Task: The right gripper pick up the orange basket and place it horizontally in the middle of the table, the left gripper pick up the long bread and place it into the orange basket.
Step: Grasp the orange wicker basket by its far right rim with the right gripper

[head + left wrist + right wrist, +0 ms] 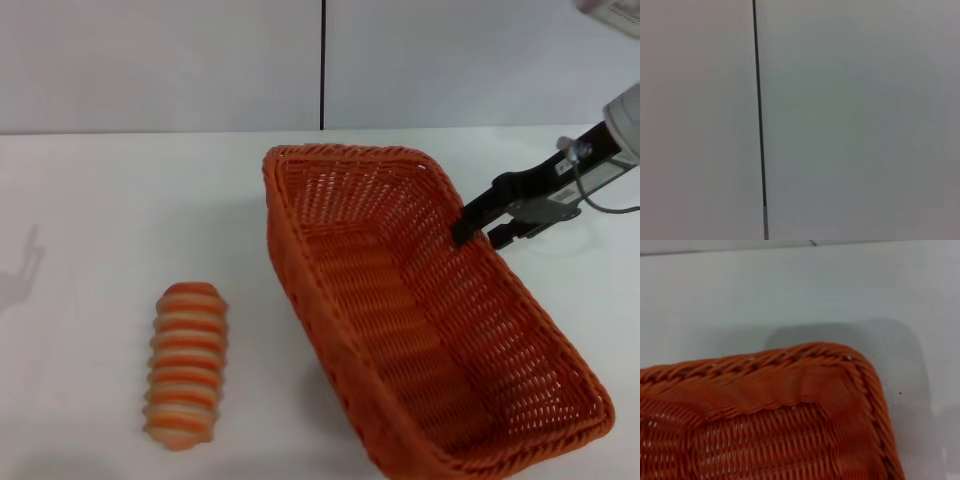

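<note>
The orange basket (420, 330) lies on the white table (100, 200), right of centre, set diagonally with its open side up. My right gripper (481, 238) is at the basket's far right rim, open, with one finger inside the rim and the other outside it. In the right wrist view a corner of the orange basket (790, 420) fills the lower part, and no fingers show. The long bread (186, 364), striped orange and cream, lies on the table left of the basket, near the front edge. My left gripper is out of view.
A pale wall with a dark vertical seam (323, 65) stands behind the table. The left wrist view shows only that wall and the seam (759, 120). Bare tabletop lies between the bread and the basket and along the far side.
</note>
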You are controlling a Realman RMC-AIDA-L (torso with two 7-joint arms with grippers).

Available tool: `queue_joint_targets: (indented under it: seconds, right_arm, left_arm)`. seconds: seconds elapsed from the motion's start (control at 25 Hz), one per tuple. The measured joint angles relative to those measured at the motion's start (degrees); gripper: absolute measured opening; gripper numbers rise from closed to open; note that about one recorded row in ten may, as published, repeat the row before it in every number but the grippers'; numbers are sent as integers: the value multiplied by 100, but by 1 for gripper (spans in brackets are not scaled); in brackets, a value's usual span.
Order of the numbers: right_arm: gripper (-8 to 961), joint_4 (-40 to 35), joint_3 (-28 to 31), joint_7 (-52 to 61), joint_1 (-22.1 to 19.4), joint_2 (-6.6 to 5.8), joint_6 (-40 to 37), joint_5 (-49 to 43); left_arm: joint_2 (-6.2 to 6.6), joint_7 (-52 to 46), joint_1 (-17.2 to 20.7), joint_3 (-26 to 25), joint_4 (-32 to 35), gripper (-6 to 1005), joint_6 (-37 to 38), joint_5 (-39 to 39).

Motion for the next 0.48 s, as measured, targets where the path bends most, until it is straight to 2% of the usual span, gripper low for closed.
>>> queue_joint_targets:
  seconds: [0.16, 0.48]
  right_arm:
    - [587, 4, -14, 63, 30, 69, -103, -40]
    - [581, -201, -22, 169, -3, 47, -14, -67]
  left_arm:
    - [0, -1, -7, -23, 58, 717, -3, -2]
    - [-1, -1, -83, -89, 87, 716, -58, -10]
